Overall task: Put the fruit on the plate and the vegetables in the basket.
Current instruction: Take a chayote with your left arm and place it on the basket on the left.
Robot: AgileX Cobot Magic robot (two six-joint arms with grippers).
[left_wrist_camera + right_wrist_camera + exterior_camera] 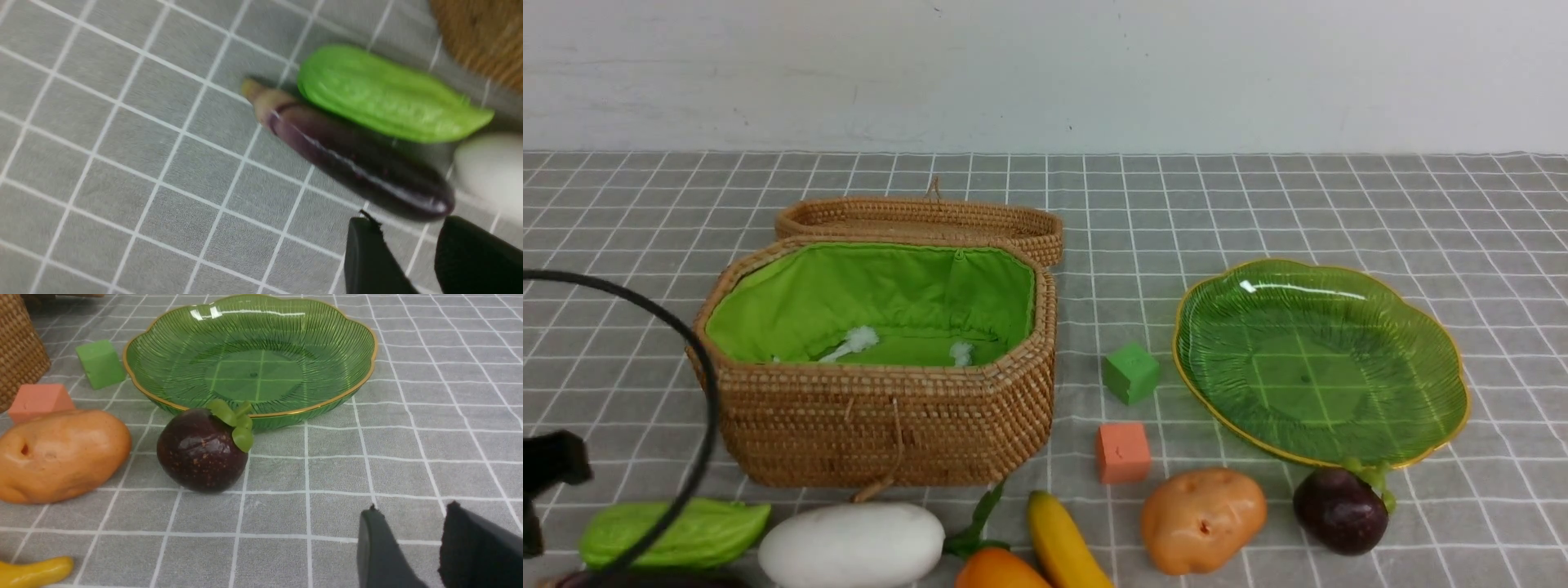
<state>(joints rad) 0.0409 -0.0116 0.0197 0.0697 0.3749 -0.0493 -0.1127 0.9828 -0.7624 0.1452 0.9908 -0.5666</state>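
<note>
Fruit lies closest: orange (pixel 1001 573) and banana (pixel 1063 541) side by side on the counter (pixel 1258 204). Left of them are the white radish (pixel 849 545), green gourd (pixel 678 532) and purple eggplant (pixel 359 167). A bit further sit the potato (pixel 1203 518) and mangosteen (pixel 1339 510), just beside the green plate (pixel 1437 343). Further left, the basket (pixel 882 425) stands open, lid (pixel 923 219) behind. The left end effector (pixel 421 257) and right end effector (pixel 416 551) are spread a little, holding nothing.

Black left pincer (pixel 408 228), looping black cable (pixel 711 408)
</note>
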